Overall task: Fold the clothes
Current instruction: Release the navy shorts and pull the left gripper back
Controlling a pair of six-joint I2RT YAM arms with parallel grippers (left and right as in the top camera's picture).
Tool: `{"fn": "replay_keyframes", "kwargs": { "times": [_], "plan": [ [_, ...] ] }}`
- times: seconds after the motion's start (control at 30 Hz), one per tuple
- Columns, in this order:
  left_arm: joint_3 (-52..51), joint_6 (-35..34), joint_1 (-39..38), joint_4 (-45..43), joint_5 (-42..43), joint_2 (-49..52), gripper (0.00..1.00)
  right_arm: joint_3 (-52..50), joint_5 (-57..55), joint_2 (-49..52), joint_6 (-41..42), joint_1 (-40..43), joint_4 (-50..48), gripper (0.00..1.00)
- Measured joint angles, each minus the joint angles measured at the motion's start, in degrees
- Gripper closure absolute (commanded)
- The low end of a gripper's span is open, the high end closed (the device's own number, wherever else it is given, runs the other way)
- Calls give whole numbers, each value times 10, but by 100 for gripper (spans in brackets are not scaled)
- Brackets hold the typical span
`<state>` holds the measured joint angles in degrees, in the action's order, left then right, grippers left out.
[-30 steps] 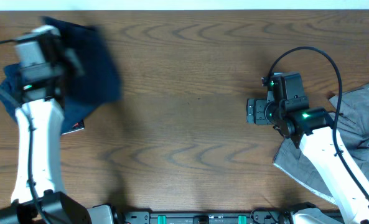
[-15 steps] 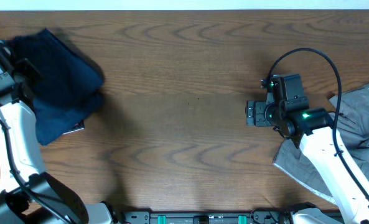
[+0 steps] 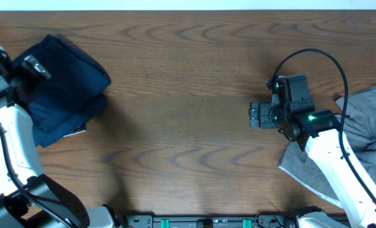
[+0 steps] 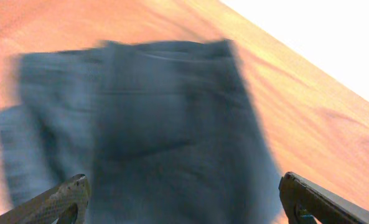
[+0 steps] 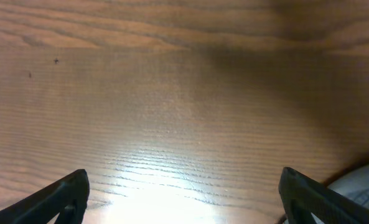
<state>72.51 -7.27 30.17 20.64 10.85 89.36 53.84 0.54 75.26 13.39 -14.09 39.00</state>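
A dark blue folded garment point(image 3: 67, 88) lies at the table's far left, resting on more blue cloth point(image 3: 54, 126). My left gripper point(image 3: 37, 68) hovers over its left edge, open. In the left wrist view the blue garment point(image 4: 172, 124) fills about half the blurred frame, and the left gripper point(image 4: 184, 186) has its fingers spread wide above it, holding nothing. A crumpled grey garment point(image 3: 365, 126) lies at the right edge, partly under my right arm. My right gripper point(image 3: 256, 116) is open over bare wood, left of the grey cloth. The right wrist view shows the right gripper point(image 5: 184, 180) empty.
The wooden table point(image 3: 188, 95) runs between the two garments. A small tag or label point(image 3: 77, 130) sticks out from under the blue pile. A corner of grey cloth point(image 5: 364, 180) shows at the lower right of the right wrist view.
My left gripper opened and let go of the blue garment, which settled onto the pile at the left. The left arm swung back toward the left edge. The right arm stayed put.
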Motion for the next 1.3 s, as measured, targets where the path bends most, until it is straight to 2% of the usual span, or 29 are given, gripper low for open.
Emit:
{"fn": "replay_keyframes", "kwargs": {
  "times": [0.23, 0.47, 0.67, 0.73, 0.87, 0.97, 1.13, 1.3],
  "plan": [
    [0, -2, -145, 54, 49, 1, 2, 0, 30, 12, 6, 0, -42, 1],
    [-1, -2, -304, 271, 45, 14, 2, 1, 38, 41, 6, 3, -16, 1],
    [-2, -2, -329, 441, 21, 12, 2, 3, 36, -2, 8, 43, 71, 1],
    [-3, -2, -329, 460, 17, -1, 2, 3, 30, -45, 11, 54, 73, 1],
    [-32, -2, -331, 431, 11, -87, 2, 3, 5, -168, 13, 58, 72, 1],
    [-70, -2, -340, 380, 8, -204, 2, -8, -26, -293, 15, 56, 66, 1],
    [-175, -2, -359, 264, 8, -424, 2, -71, -56, -447, 28, 56, 69, 1],
    [-231, -2, -359, 226, 7, -538, 2, -111, -66, -522, 33, 56, 103, 1]
  ]
}}
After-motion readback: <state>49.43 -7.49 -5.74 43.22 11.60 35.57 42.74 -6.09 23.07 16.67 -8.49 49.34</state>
